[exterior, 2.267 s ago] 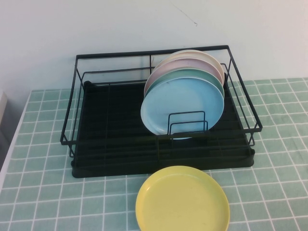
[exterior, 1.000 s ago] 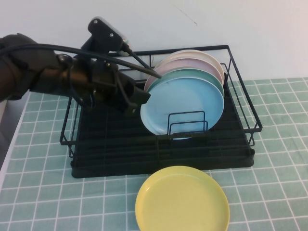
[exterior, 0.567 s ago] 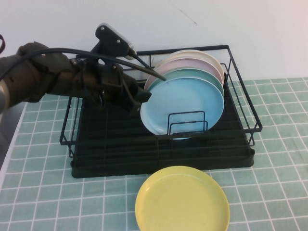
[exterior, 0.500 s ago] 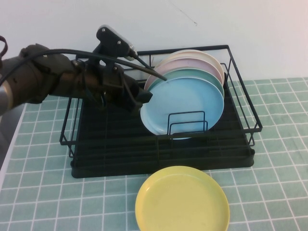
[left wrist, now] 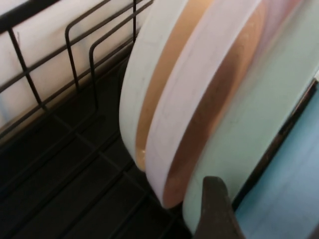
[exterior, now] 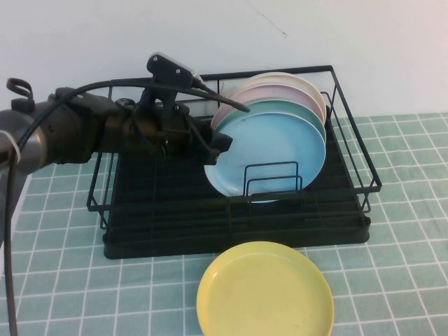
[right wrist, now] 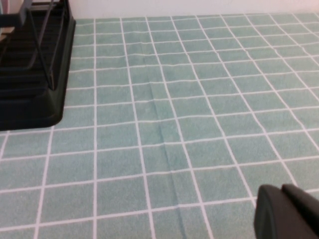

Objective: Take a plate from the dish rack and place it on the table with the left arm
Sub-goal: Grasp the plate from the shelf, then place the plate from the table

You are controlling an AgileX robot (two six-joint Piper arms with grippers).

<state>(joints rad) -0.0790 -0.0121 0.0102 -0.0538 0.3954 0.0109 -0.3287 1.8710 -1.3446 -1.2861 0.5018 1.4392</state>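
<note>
**Left arm closes in on the blue plate**

Since half a second ago the left arm (exterior: 84, 133) has pushed further over the dish rack (exterior: 231, 210), and the left gripper (exterior: 218, 145) now sits at the left edge of the plate (exterior: 269, 150). One finger (left wrist: 215, 209) shows in the left wrist view, low beside the mint-green plate (left wrist: 259, 124) with the blue one just past it, and the fingers are apart, yet whether they are pressed on a rim cannot be told.

Counted from left to right, one rack stands on the table (exterior: 399, 280), with one arm reaching into it. Four plates stand on edge in its right half, leaning one against the next: the blue plate in front, then the mint-green plate, a pink plate (exterior: 241, 98) and a cream plate (exterior: 294, 78) at the back. A short wire divider (exterior: 273, 178) crosses the front of the blue plate. A fifth plate, the yellow plate (exterior: 266, 294), lies flat on the tiles just in front of the rack.

The table is laid with small pale-green square tiles and white grout. A plain white wall (exterior: 210, 35) rises behind the rack.

The right gripper (right wrist: 289, 211) shows only as a dark tip low over bare tiles, well apart from the rack corner; its fingers cannot be judged.
</note>
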